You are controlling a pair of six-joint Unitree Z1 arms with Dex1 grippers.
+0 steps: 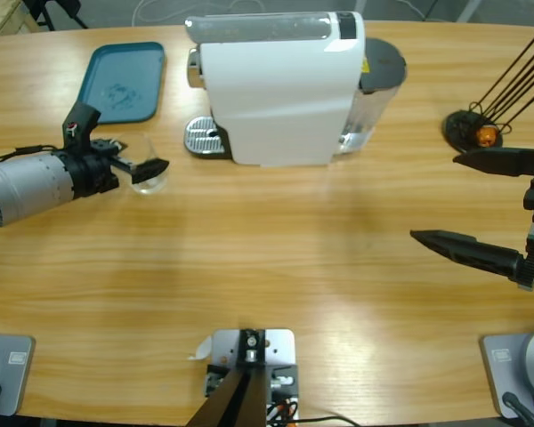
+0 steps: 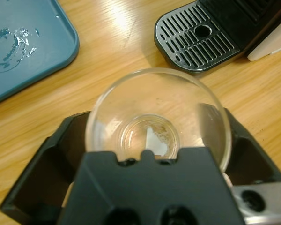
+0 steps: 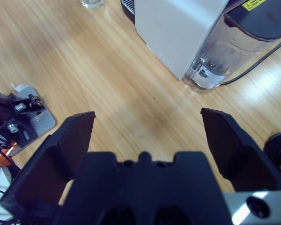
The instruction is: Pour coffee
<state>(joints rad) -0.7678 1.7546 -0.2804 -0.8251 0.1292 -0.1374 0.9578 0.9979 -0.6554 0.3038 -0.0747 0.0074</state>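
A small clear glass cup stands on the table, left of the coffee machine's drip grate. My left gripper is shut on the cup, one black jaw pressed to each side. In the high view the cup sits at the left gripper, near the grate. No brown coffee shows in the cup, only a pale wet trace at its bottom. My right gripper hangs open over bare wood at the right, with nothing between its jaws.
The white coffee machine stands at the back middle, its clear water tank at its right side. A teal tray with wet smears lies at the back left. A black wire stand holding an orange capsule sits at the back right.
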